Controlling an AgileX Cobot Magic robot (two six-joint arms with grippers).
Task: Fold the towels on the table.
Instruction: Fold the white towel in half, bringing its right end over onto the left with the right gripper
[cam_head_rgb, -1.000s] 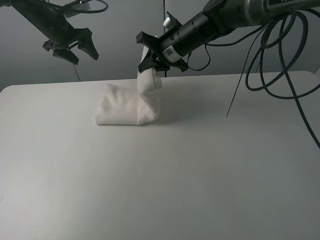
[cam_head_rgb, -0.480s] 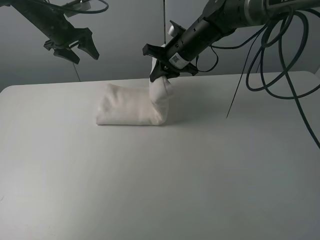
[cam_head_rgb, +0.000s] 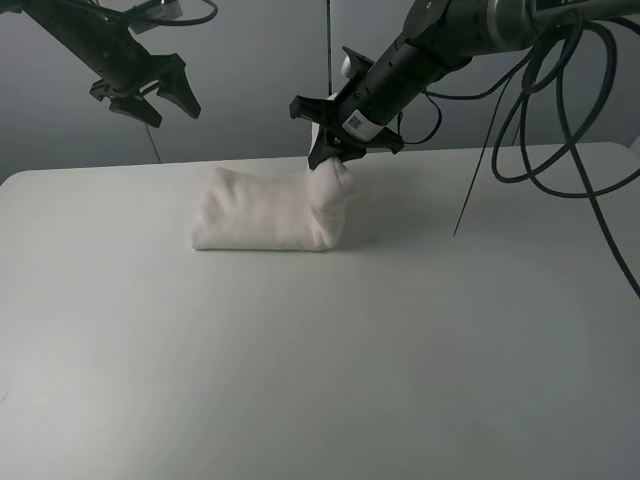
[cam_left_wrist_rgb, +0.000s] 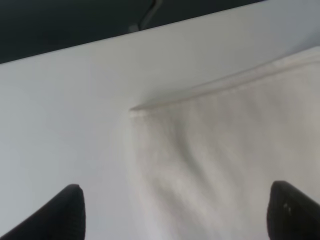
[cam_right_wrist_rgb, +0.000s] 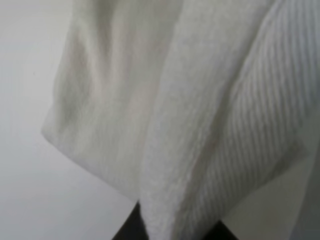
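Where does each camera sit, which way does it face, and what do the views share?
Exterior high: sits high, looks down across the table at the towel; shows both arms, left pincer open in air, right pincer shut on the towel's end.
Left wrist: on the left arm, looks down at a towel edge; both fingertips show.
Right wrist: close against the held towel; a dark pincer sliver shows.
Shared: all three see towel and table.

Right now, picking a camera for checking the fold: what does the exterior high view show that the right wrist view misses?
Exterior high alone shows the whole towel bundled on the table and the open left hand raised clear of it. Right wrist alone shows the ribbed border band up close. Both show the right hand pinching the towel.
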